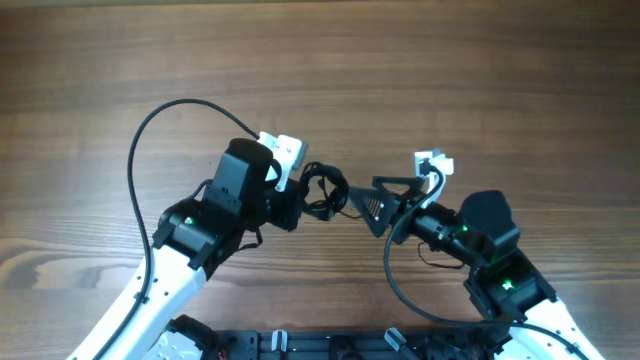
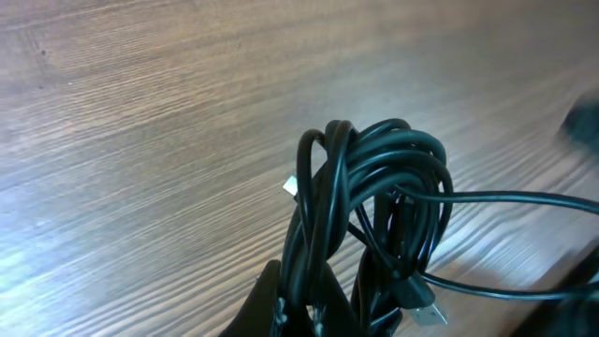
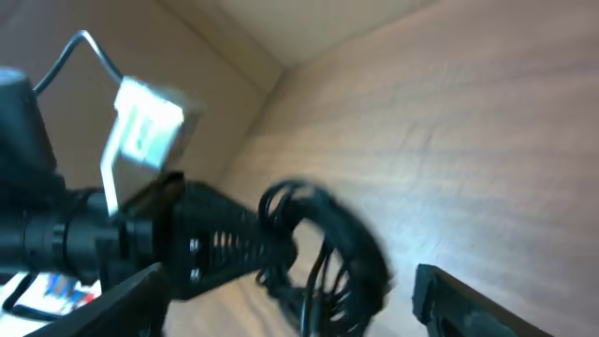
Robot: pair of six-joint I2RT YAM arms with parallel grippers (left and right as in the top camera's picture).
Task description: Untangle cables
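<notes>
The cables (image 1: 325, 190) are a small knotted bundle of thin black cords held between the two arms above the wooden table (image 1: 320, 70). My left gripper (image 1: 300, 205) is shut on several strands of the bundle; in the left wrist view the coils (image 2: 384, 206) rise above the jaws (image 2: 314, 314), with a silver plug end (image 2: 429, 311) hanging at the lower right. My right gripper (image 1: 368, 207) is open just right of the bundle. In the blurred right wrist view the bundle (image 3: 328, 253) lies between its spread fingers (image 3: 290, 300), apart from them.
The thicker black wire of the left arm (image 1: 150, 150) arcs over the table at the left. White tags sit on both wrists (image 1: 283, 150) (image 1: 433, 162). A dark rail (image 1: 330, 345) runs along the front edge.
</notes>
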